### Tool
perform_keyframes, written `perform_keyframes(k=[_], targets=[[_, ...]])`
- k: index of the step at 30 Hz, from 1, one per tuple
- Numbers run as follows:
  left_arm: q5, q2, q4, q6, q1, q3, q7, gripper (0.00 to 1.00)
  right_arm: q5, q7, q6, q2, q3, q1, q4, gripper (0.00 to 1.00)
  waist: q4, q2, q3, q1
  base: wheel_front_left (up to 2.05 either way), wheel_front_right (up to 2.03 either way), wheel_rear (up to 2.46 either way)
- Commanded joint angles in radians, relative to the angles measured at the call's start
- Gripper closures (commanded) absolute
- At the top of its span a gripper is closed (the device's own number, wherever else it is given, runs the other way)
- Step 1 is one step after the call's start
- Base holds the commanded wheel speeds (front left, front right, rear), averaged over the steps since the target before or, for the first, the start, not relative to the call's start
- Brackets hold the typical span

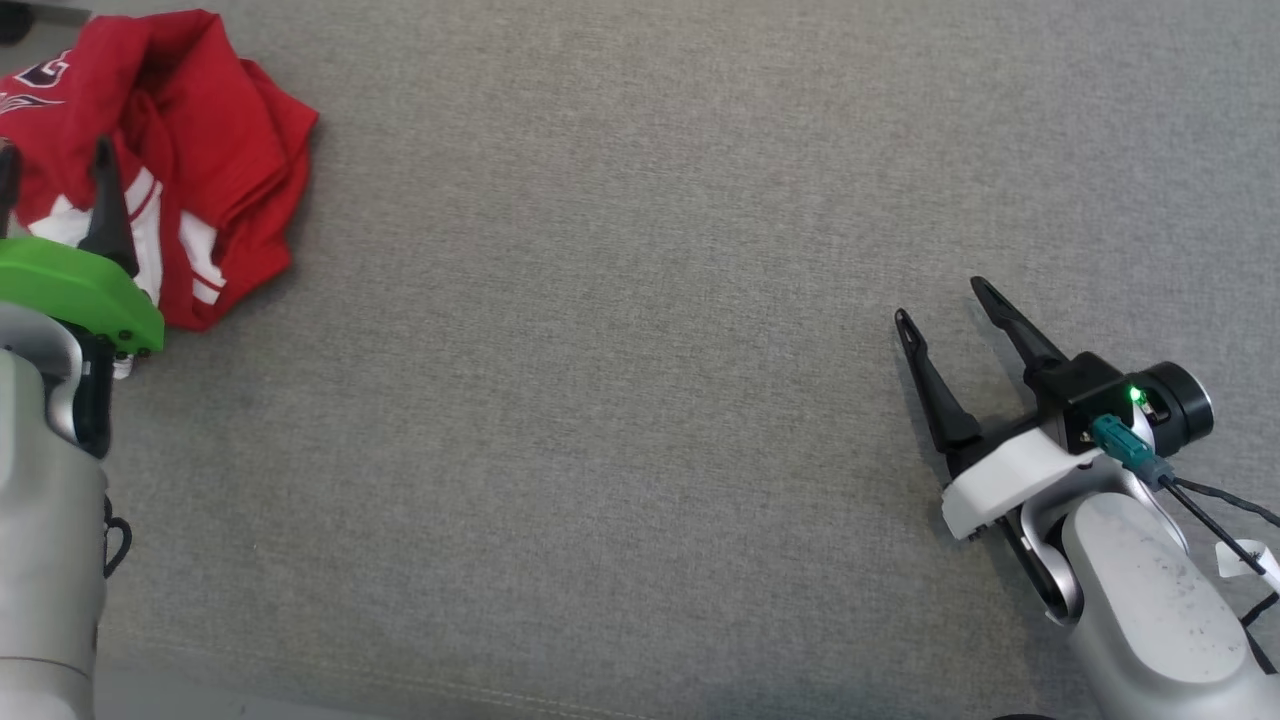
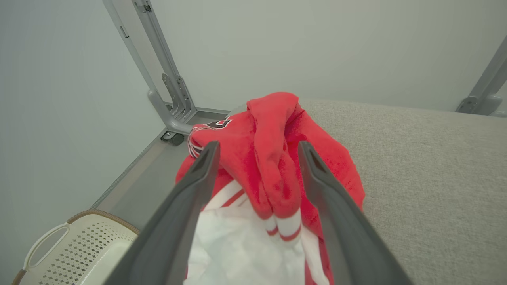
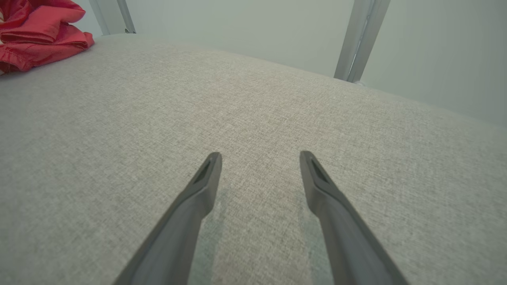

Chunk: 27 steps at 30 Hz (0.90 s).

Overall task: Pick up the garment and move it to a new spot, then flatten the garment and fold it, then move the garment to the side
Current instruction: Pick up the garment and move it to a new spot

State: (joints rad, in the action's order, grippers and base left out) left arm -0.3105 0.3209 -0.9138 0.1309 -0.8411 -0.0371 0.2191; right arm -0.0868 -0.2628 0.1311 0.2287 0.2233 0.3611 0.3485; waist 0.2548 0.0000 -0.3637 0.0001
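Note:
The garment point(image 1: 200, 150) is a crumpled red piece with white striped trim, bunched at the far left corner of the grey fabric surface point(image 1: 640, 350). My left gripper point(image 1: 55, 160) hovers over its near edge, open, with both dark fingers spread above the cloth. In the left wrist view the garment point(image 2: 273, 158) lies between and beyond the left gripper point(image 2: 257, 148), a red fold and white striped cuff in the gap, nothing clamped. My right gripper point(image 1: 940, 300) rests low at the right, open, over bare fabric. The right wrist view shows the right gripper point(image 3: 259, 156) open and the garment point(image 3: 35, 35) far off at the upper left.
A cream perforated laundry basket point(image 2: 75, 249) stands on the floor beyond the surface's left edge. Grey metal frame posts point(image 2: 166, 79) rise behind the garment, and another post point(image 3: 360, 39) stands past the far edge. Cables hang off the right wrist point(image 1: 1210, 500).

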Motion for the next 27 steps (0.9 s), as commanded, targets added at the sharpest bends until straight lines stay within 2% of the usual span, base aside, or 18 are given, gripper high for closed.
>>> perform_keyframes(k=[1, 3, 8, 9, 10, 11, 15, 24, 27], targets=[[-0.016, 0.022, -0.027, -0.001, -0.031, -0.008, -0.012, 0.0, 0.001, -0.003, -0.001, 0.001, 0.002, 0.02, -0.009, 0.0, -0.057, 0.0, -0.058, -0.0001, 0.0, 0.0, 0.0], [-0.023, 0.044, -0.075, -0.011, -0.053, -0.003, -0.026, 0.0, 0.002, -0.003, -0.001, 0.001, 0.005, 0.029, -0.019, 0.0, -0.072, 0.0, -0.073, -0.0001, 0.0, 0.0, 0.0], [-0.034, 0.055, -0.163, -0.042, -0.097, 0.007, -0.037, 0.0, -0.005, -0.003, -0.001, -0.012, -0.002, 0.038, -0.03, 0.0, -0.1, 0.0, -0.085, -0.0001, 0.0, 0.0, 0.0], [-0.034, 0.057, -0.177, -0.041, -0.101, 0.005, -0.037, 0.21, -0.007, -0.003, -0.001, -0.014, -0.004, 0.038, -0.029, 0.0, -0.104, 0.0, -0.085, -0.0001, 0.0, 0.0, 0.0], [-0.036, 0.056, -0.19, -0.045, -0.105, 0.006, -0.037, 0.75, -0.006, -0.003, -0.001, -0.015, -0.005, 0.037, -0.028, 0.0, -0.107, 0.0, -0.083, -0.0001, 0.0, 0.0, 0.0], [-0.035, 0.056, -0.201, -0.047, -0.109, 0.005, -0.034, 1.0, -0.008, -0.003, -0.001, -0.018, -0.008, 0.035, -0.026, 0.0, -0.11, 0.0, -0.081, -0.0001, 0.0, 0.0, 0.0], [-0.034, 0.061, -0.24, -0.061, -0.122, 0.0, -0.032, 1.0, -0.014, -0.003, -0.001, -0.031, -0.015, 0.024, -0.017, 0.0, -0.119, 0.0, -0.058, -0.0001, 0.0, 0.0, 0.0], [0.008, 0.087, -0.171, -0.025, -0.176, -0.057, 0.036, 1.0, -0.029, -0.003, -0.001, -0.083, -0.028, -0.019, 0.003, 0.0, -0.138, 0.0, 0.059, -0.0001, 0.0, 0.0, 0.0], [0.027, 0.072, -0.138, -0.016, -0.2, -0.09, 0.04, 1.0, -0.036, -0.003, -0.001, -0.096, -0.042, -0.044, 0.011, 0.0, -0.142, 0.0, 0.102, -0.0001, 0.0, 0.0, 0.0]])
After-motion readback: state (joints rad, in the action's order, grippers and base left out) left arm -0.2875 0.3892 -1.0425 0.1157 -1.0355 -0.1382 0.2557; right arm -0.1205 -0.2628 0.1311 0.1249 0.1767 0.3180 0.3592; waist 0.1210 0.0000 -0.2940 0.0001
